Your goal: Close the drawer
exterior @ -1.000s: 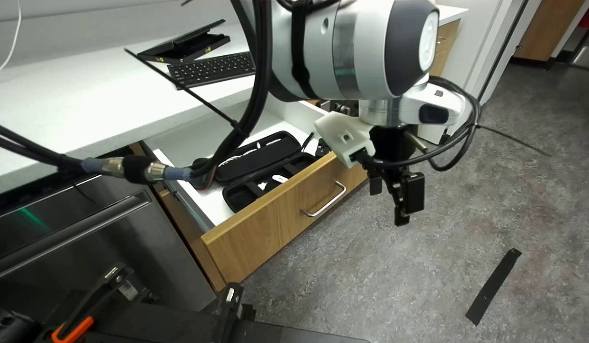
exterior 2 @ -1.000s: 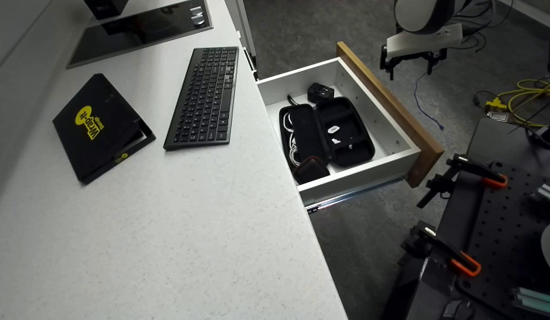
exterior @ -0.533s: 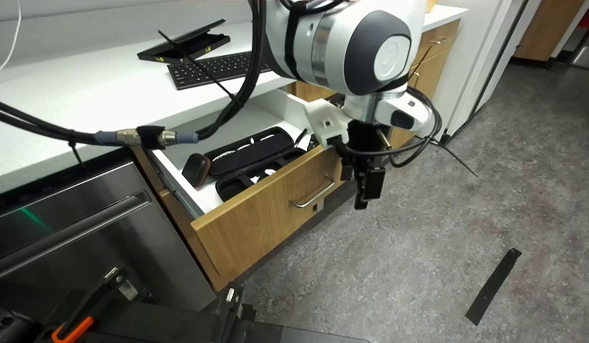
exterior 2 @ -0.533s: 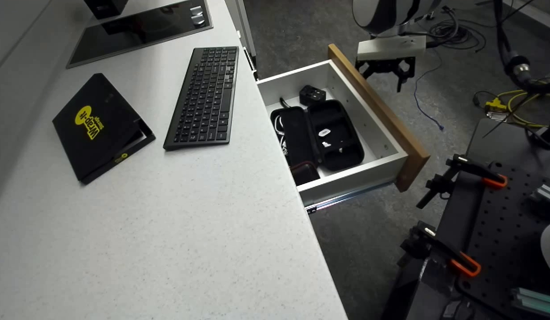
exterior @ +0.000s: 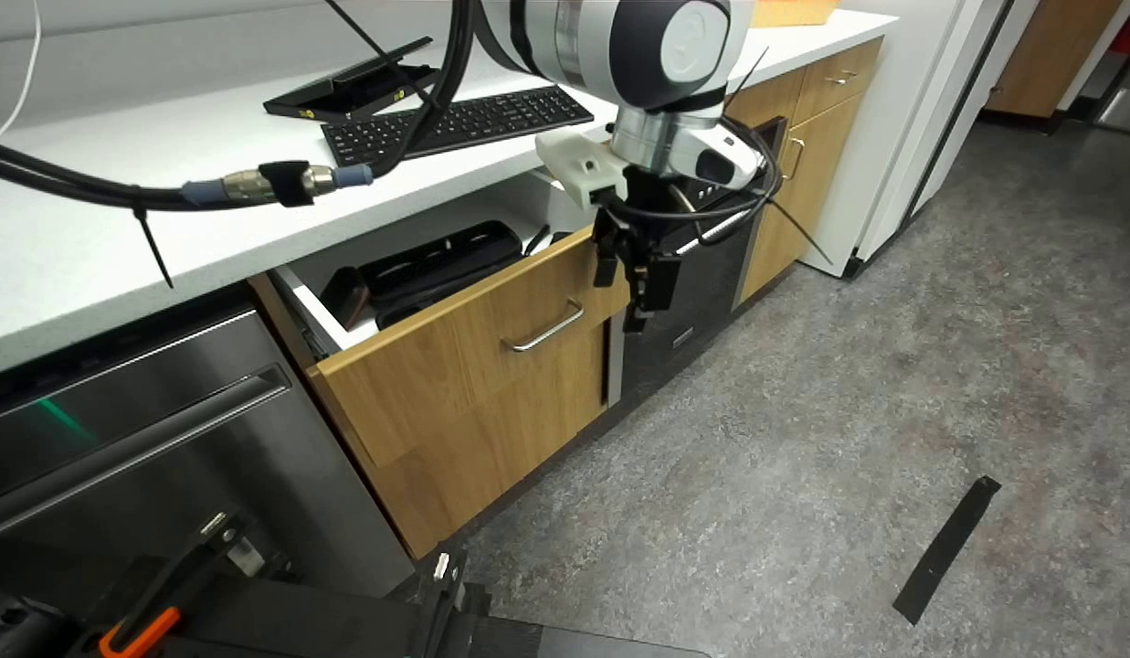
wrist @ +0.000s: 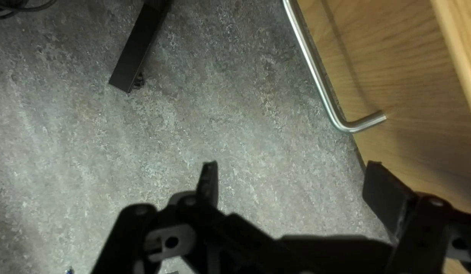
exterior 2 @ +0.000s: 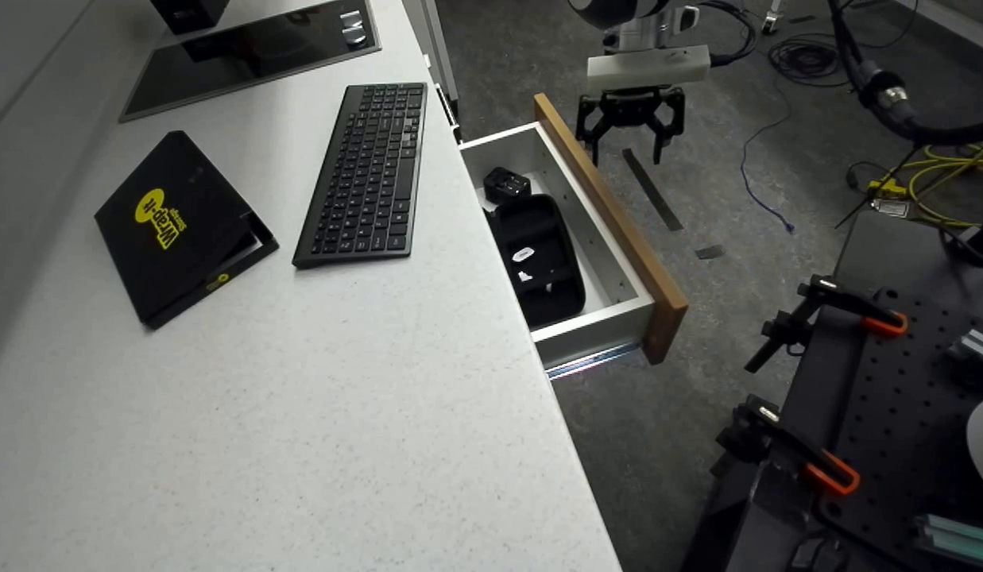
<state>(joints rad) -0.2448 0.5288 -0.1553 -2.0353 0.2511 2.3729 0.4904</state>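
Observation:
The drawer, with a wood-grain front (exterior: 437,375), is partly open below the counter in both exterior views. Its silver bar handle (exterior: 546,329) also shows in the wrist view (wrist: 315,72). Inside, between white walls (exterior 2: 594,334), are an open black case (exterior 2: 539,262) and a small black cube (exterior 2: 507,184). My gripper (exterior: 619,297) is outside the drawer front, near the end by the oven; it also shows in an exterior view (exterior 2: 626,152) and the wrist view (wrist: 292,167). It is open and empty, one finger (wrist: 385,194) beside the front. Contact is hard to tell.
A white counter (exterior 2: 364,397) holds a keyboard (exterior 2: 368,171) and a black box (exterior 2: 181,230). A black oven front (exterior: 688,292) stands past the drawer, and a steel appliance (exterior: 190,439) on its near side. Clamps (exterior 2: 853,306) sit on the robot's black base table.
The drawer has slid inward toward the counter, hiding part of its contents. My gripper and arm have moved the same way alongside the drawer front.

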